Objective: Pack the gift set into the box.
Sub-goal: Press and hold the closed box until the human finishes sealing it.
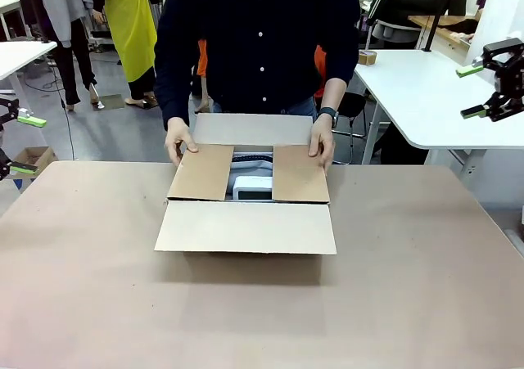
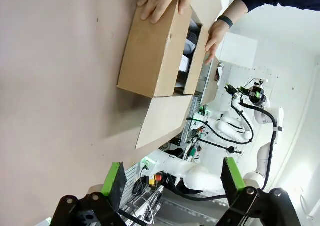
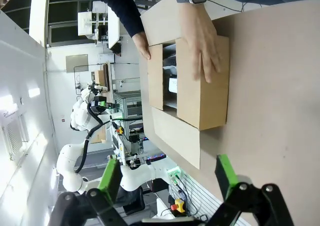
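Springback is looming: side flaps [image 1: 202, 173] may pop once the person's hands [image 1: 178, 142] lift. The gift set [image 1: 251, 186] is sitting inside the box [image 1: 246, 228]; left gripper [image 1: 26, 145], nine o'clock, and right gripper [image 1: 472, 91], three, are gaping empty.

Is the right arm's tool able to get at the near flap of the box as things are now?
Probably yes. The near flap lies open toward the robot with nothing on it; the person's hands press the side flaps behind it. The right tool hangs open, off to the side.
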Available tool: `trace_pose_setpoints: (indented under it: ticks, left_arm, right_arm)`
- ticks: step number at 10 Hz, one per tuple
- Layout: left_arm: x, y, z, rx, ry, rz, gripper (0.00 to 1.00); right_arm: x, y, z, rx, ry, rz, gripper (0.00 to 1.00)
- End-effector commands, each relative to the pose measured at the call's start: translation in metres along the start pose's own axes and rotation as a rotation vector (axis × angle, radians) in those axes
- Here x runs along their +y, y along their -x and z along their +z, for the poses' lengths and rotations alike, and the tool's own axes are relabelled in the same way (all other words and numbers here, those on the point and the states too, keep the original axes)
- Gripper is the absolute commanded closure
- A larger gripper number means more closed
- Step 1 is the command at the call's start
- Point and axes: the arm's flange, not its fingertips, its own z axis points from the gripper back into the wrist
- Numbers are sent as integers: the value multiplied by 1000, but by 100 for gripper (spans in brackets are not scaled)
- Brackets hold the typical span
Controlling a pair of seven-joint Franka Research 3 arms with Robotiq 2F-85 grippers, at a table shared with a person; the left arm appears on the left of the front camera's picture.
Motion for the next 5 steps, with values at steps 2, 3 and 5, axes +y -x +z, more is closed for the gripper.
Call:
trace_pose_setpoints:
  ticks: [2, 3, 5]
  left_arm:
    - [0, 3, 0, -5, -8, -12, 0]
    - [0, 3, 0, -5, -8, -12, 0]
    - [0, 3, 0, -5, -8, -12, 0]
  right_arm:
    - [3, 1, 0, -10, 9, 1, 0]
    - [3, 1, 0, -10, 9, 1, 0]
    - [3, 1, 0, -10, 9, 1, 0]
